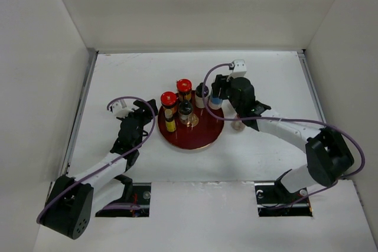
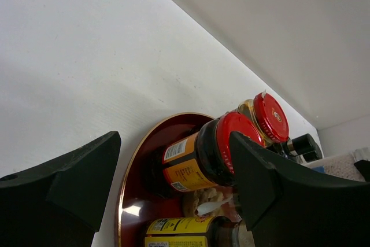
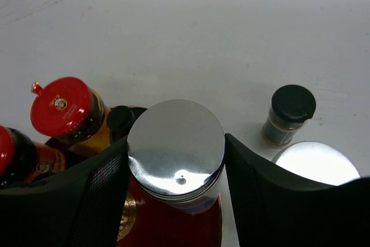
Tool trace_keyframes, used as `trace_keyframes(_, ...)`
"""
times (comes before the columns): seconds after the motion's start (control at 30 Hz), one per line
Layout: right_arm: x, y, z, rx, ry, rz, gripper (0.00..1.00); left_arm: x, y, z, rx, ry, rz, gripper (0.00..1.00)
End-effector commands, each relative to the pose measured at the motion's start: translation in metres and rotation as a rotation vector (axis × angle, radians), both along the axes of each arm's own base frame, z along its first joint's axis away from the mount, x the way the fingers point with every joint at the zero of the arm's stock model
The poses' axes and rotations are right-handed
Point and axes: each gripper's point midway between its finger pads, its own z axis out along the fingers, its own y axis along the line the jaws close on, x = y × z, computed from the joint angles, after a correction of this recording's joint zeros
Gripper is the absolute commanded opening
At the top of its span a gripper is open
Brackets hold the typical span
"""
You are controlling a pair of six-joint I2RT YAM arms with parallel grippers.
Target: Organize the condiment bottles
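Right wrist: the silver-capped jar point(image 3: 175, 146) sits pinched between the right jaws.

- The left gripper point(image 2: 173, 146) is spread wide, one dark finger at 8 o'clock and the other at 4 o'clock.
- Between the fingers, a red-capped jar point(image 2: 199, 157) with an orange label stands on the dark red plate point(image 2: 132, 166).
- A second red-capped jar point(image 2: 267, 117) sits just beyond it, toward 2 o'clock.
- A black-capped bottle point(image 2: 302, 146) shows at 3 o'clock.
- A yellow-labelled bottle point(image 2: 179, 232) sits at 6 o'clock.
- The white table point(image 2: 87, 56) fills the view from 9 to 12 o'clock.
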Motion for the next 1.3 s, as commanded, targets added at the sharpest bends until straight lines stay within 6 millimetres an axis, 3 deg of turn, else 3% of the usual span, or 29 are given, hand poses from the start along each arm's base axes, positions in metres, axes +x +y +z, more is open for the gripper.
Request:
trace_keyframes(0.0, -0.003, 0.010, 0.054, 0.126, -0.134, -0.007, 0.54, -0.001, 0.001, 0.011, -0.028, -0.050, 0.002, 0.75)
trace_keyframes(0.13, -0.010, 0.024, 0.033, 0.115, -0.095, 0.021, 0.54, -0.001, 0.000, 0.011, -0.027, -0.051, -0.003, 0.75)
trace_keyframes(0.33, -0.005, 0.029, 0.008, 0.090, -0.067, 0.012, 0.57, -0.002, -0.001, 0.012, -0.028, -0.054, -0.004, 0.75)
trace_keyframes(0.63, -0.009, 0.031, -0.010, 0.018, -0.054, 0.001, 0.75, -0.002, -0.005, 0.012, -0.032, -0.052, -0.016, 0.75)
trace_keyframes(0.73, -0.013, 0.030, -0.006, 0.031, -0.059, 0.002, 0.83, -0.002, -0.006, 0.012, -0.028, -0.052, -0.016, 0.75)
trace_keyframes(0.83, -0.017, 0.025, 0.015, 0.066, -0.094, -0.004, 0.86, -0.002, -0.006, 0.011, -0.028, -0.051, -0.016, 0.75)
trace_keyframes(0.97, -0.027, 0.006, 0.039, 0.145, -0.131, -0.067, 0.79, -0.003, -0.003, 0.011, -0.029, -0.054, -0.010, 0.75)
trace_keyframes(1.0, -0.027, -0.003, 0.039, 0.153, -0.131, -0.099, 0.71, -0.003, -0.003, 0.012, -0.031, -0.057, -0.009, 0.75)
trace_keyframes(1.07, -0.024, -0.029, 0.034, 0.148, -0.130, -0.194, 0.45, -0.003, -0.003, 0.014, -0.028, -0.061, -0.009, 0.75)
trace_keyframes(1.13, -0.021, -0.055, 0.023, 0.113, -0.108, -0.296, 0.34, -0.002, -0.002, 0.011, -0.027, -0.052, -0.007, 0.75)
trace_keyframes(1.2, -0.016, -0.074, 0.011, 0.062, -0.070, -0.364, 0.37, -0.002, -0.004, 0.009, -0.030, -0.047, -0.011, 0.75)
trace_keyframes(1.27, -0.012, -0.085, 0.004, 0.040, -0.043, -0.410, 0.55, -0.001, -0.006, 0.009, -0.025, -0.045, -0.015, 0.75)
